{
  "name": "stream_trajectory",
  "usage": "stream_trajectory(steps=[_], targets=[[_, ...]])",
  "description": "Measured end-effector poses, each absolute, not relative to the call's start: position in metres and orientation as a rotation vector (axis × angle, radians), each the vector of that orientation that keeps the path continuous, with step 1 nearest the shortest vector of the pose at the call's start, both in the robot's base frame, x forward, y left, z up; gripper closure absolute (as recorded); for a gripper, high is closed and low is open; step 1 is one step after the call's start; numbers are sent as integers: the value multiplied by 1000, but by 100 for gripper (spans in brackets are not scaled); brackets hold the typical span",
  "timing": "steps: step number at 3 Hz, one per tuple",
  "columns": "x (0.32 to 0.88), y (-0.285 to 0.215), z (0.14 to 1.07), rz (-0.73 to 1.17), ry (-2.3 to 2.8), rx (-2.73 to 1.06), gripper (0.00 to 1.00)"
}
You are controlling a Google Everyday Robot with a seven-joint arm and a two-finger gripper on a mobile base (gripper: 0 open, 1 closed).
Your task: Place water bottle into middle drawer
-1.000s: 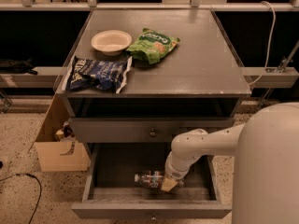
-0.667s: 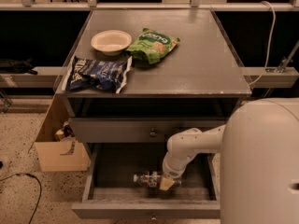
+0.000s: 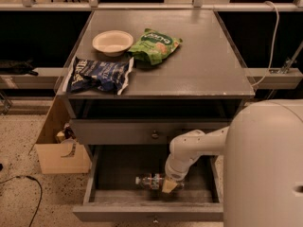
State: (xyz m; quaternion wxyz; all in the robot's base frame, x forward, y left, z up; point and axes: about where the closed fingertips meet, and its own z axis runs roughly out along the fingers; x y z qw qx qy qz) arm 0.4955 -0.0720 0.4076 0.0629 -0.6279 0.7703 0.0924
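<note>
The water bottle (image 3: 148,180) lies on its side on the floor of the open middle drawer (image 3: 113,171), near the front, cap end to the left. My gripper (image 3: 168,185) reaches down into the drawer on its white arm (image 3: 189,150) and sits at the bottle's right end, touching or holding it. The drawer is pulled out below a shut, shallower drawer front (image 3: 118,132) with a dark knob.
On the grey table top (image 3: 208,65) lie a white bowl (image 3: 112,42), a green chip bag (image 3: 154,45) and a blue chip bag (image 3: 98,74). A cardboard box (image 3: 59,156) stands on the floor at the left. My white body (image 3: 265,169) fills the lower right.
My arm and gripper have shifted slightly left inside the drawer. The bottle stays on the drawer floor.
</note>
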Motion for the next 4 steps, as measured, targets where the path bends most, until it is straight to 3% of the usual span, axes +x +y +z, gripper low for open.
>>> stream_trajectory(steps=[3,4], targets=[[496,-72,408,279,2328,-1897,17],[495,-72,407,279,2328,-1897,0]])
